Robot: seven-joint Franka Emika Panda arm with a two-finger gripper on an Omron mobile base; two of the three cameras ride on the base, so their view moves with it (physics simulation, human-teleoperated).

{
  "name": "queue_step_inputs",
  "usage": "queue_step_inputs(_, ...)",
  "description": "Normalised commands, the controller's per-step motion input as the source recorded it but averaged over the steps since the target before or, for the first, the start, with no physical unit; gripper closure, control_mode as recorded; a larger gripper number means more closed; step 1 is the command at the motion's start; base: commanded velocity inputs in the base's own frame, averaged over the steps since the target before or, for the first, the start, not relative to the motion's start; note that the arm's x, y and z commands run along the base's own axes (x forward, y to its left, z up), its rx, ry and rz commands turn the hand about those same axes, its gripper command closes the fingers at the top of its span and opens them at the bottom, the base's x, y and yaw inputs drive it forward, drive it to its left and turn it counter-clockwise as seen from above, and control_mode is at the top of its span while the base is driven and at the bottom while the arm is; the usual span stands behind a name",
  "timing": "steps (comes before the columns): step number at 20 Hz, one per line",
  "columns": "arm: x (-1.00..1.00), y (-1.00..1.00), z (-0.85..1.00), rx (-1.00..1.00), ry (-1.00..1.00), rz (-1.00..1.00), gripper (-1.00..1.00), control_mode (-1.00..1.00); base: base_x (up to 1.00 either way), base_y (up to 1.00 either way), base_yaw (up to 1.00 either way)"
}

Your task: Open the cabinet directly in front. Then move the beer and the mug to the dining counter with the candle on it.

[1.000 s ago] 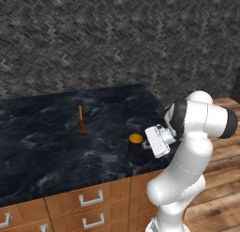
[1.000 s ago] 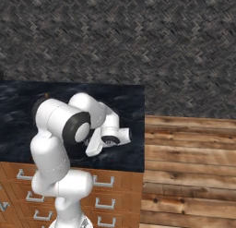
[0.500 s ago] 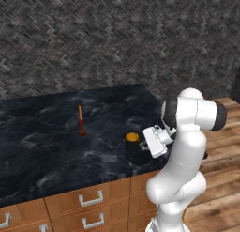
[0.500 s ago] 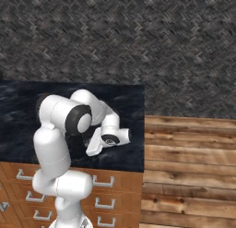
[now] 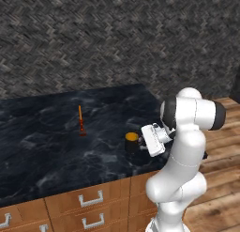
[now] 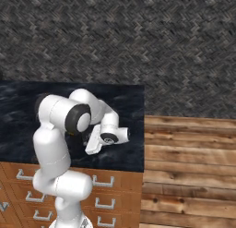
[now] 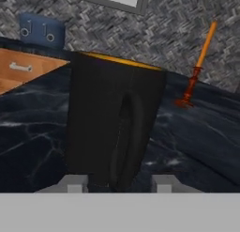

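One mug (image 5: 131, 142) stands near the dining counter (image 5: 47, 151) front edge; gripper (image 7: 117, 183) fingers straddle it, parted; candle (image 5: 80, 120) well apart.

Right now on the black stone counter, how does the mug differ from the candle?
The mug is short, wide and black with a yellow-orange inside; the candle is thin, tall and orange-red. The mug sits by the counter's front corner beside the robot's hand; the candle stands farther back, alone. Both stand upright on the counter.

Dining counter (image 5: 42, 156) with black marbled top over brown drawers, thin orange candle (image 5: 80, 120) upright near its middle, black mug (image 5: 131, 143) with yellow-orange inside, seemingly resting on the stone, well right of it
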Motion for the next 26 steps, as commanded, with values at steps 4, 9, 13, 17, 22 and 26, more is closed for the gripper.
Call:
queue_step_inputs(4, -0.21, -0.18, 0.04, 0.01, -0.21, 0.00, -1.00, -1.00, 0.00, 0.00, 0.00)
queue_step_inputs(9, -0.23, -0.18, 0.42, 0.00, -0.18, 0.00, -1.00, -1.00, 0.00, 0.00, 0.00)
queue_step_inputs(13, -0.30, -0.36, 0.73, 0.00, -0.12, 0.00, -1.00, -1.00, 0.00, 0.00, 0.00)
queue_step_inputs(17, -0.30, -0.37, 0.87, 0.00, -0.14, 0.00, -1.00, -1.00, 0.00, 0.00, 0.00)
queue_step_inputs(22, -0.33, -0.22, 0.81, -0.02, -0.11, 0.00, -1.00, -1.00, 0.00, 0.00, 0.00)
queue_step_inputs(26, -0.47, -0.06, 0.65, -0.14, -0.17, -0.03, -1.00, -1.00, 0.00, 0.00, 0.00)
